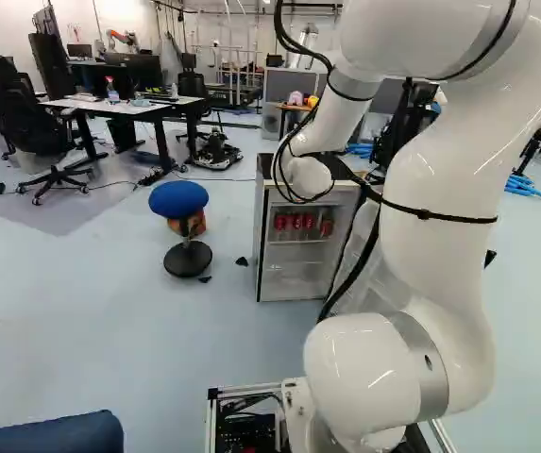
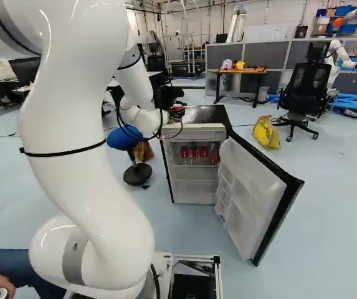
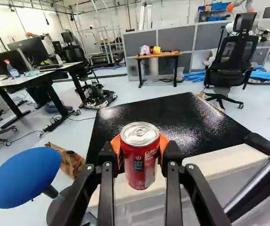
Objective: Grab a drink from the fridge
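In the right base view my gripper (image 2: 175,114) is small, at the front edge of the fridge's (image 2: 204,114) black top. The wrist view shows the gripper (image 3: 140,153) shut on a red drink can (image 3: 139,160), an orange pad on either side of it. The can is upright, its silver lid facing up. Beyond it lies the black fridge top (image 3: 172,117); whether the can touches the fridge I cannot tell. Several red cans (image 2: 194,152) stand on a shelf inside the open fridge. The fridge door (image 2: 253,193) stands wide open to the right.
A blue stool (image 1: 178,198) stands left of the fridge. A yellow bag (image 2: 266,132) and a black office chair (image 2: 303,93) are beyond the door. Desks stand at the far left, a small wooden table (image 2: 239,71) at the back. A person's hand shows low in the right base view.
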### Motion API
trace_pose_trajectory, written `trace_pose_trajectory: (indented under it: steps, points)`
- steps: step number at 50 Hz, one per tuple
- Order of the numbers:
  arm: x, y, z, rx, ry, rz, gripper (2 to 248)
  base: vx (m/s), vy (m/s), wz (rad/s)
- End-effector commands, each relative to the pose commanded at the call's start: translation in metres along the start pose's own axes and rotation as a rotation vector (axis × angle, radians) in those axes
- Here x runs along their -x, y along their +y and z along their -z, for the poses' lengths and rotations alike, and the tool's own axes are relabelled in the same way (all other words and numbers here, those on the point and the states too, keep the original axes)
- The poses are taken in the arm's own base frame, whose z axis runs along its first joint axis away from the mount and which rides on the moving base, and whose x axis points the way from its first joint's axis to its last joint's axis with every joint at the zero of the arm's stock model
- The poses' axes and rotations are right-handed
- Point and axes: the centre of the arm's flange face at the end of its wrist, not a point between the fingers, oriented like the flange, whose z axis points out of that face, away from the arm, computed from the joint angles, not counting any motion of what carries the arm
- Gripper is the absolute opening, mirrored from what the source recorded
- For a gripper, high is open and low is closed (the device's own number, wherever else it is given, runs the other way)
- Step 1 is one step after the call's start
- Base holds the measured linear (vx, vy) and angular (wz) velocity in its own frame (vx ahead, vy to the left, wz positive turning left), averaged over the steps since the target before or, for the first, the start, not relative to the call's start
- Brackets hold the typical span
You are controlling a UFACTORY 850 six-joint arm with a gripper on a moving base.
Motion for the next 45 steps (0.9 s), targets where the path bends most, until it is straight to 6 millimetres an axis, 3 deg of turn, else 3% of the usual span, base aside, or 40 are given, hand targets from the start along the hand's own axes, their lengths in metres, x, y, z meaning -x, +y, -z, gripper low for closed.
trace_pose_trajectory:
  steps: [45]
  points:
    - [-0.009, -0.001, -0.072, -0.045, 0.040, 0.048, 98, 0.000, 0.000, 0.000]
